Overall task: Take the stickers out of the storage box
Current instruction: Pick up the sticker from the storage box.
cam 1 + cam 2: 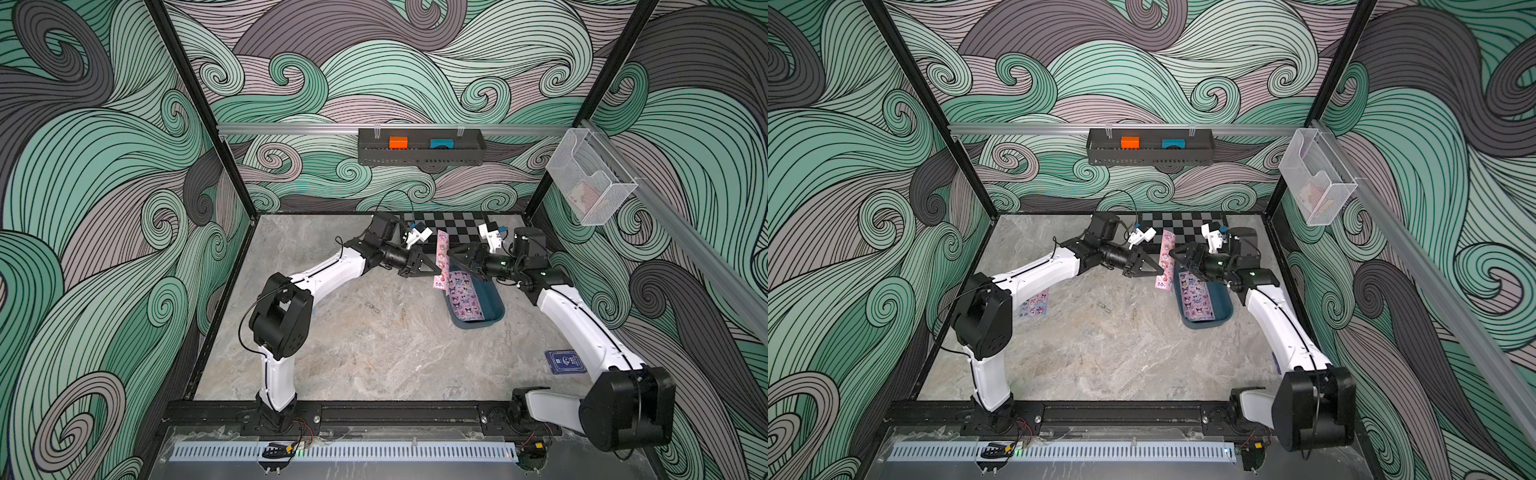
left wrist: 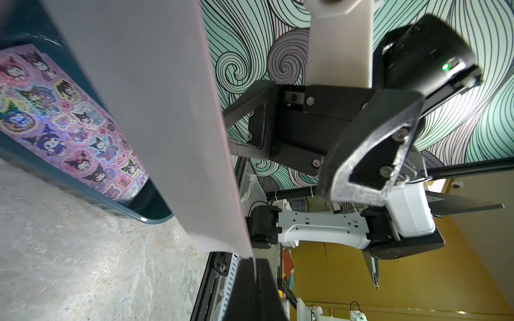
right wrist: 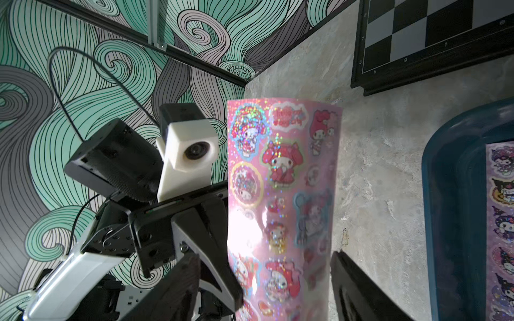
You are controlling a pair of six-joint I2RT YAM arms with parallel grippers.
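A pink sticker sheet (image 1: 441, 259) (image 1: 1165, 259) stands upright in the air just left of the storage box (image 1: 492, 303) (image 1: 1221, 299). My left gripper (image 1: 434, 272) (image 2: 254, 259) is shut on its lower edge, and the sheet's white back (image 2: 155, 111) fills the left wrist view. My right gripper (image 1: 461, 259) (image 3: 262, 254) is open, its jaws wide apart on either side of the printed face (image 3: 281, 178). A purple sticker sheet (image 1: 465, 297) (image 2: 69, 119) lies in the dark teal box (image 3: 450, 194). Another sheet (image 1: 1034, 303) lies on the table by the left arm.
A chessboard (image 1: 457, 226) lies at the back of the table, behind both grippers. A dark blue card pack (image 1: 565, 362) sits near the right arm. A black perforated tray (image 1: 419, 151) and a clear bin (image 1: 590, 178) hang on the walls.
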